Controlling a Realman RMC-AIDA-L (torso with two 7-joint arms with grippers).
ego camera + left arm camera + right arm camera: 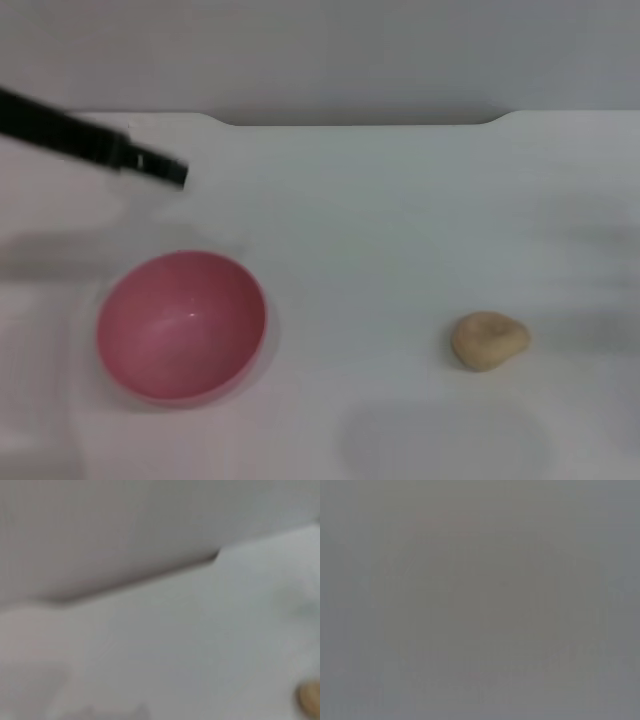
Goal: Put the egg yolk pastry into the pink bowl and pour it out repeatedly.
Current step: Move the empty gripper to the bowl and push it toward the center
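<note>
Head view: even, diffuse lighting, soft focus throughout. Small glare spot inside bowl; faint shadow ring around its rim. Pastry edges blurred. Dim broad shadow patches on table, one nearer camera than pastry. Left gripper smeared, finger detail lost. Left wrist view: heavy blur, pastry smudged at frame edge. Right wrist view: uniform grey, nothing resolved.

The round, deep pink plastic bowl sits on the flat white desk, on the left and near the front. The small lumpy tan egg yolk pastry lies on the desk well to the right of it. The thin black left tool hangs behind the bowl.
</note>
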